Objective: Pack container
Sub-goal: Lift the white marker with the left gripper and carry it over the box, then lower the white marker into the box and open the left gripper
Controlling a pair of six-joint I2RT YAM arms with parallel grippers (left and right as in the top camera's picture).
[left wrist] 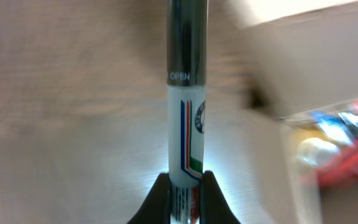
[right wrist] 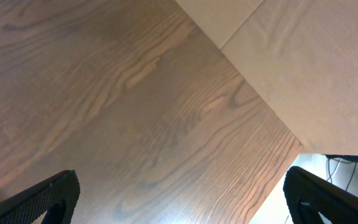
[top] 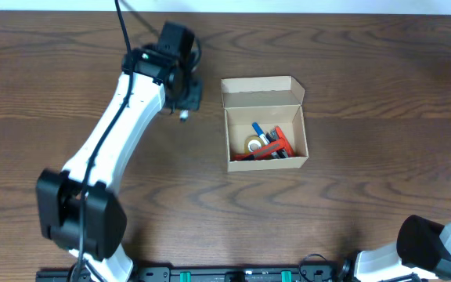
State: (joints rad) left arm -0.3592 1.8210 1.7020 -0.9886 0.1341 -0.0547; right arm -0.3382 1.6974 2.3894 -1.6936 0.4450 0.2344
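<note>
Over on the left, the left gripper (top: 185,95) grips a white-and-dark marker (left wrist: 187,124) between its fingers, barrel pointing straight out ahead; a strip of bare table (top: 351,204) separates that claw from the container (top: 265,125) to its right, flap lid open, a tape roll (top: 254,144) and a blue pen (top: 258,129) inside; farther right, the right gripper (right wrist: 182,208) is spread wide over bare wood, the table's edge ahead of its fingers.
</note>
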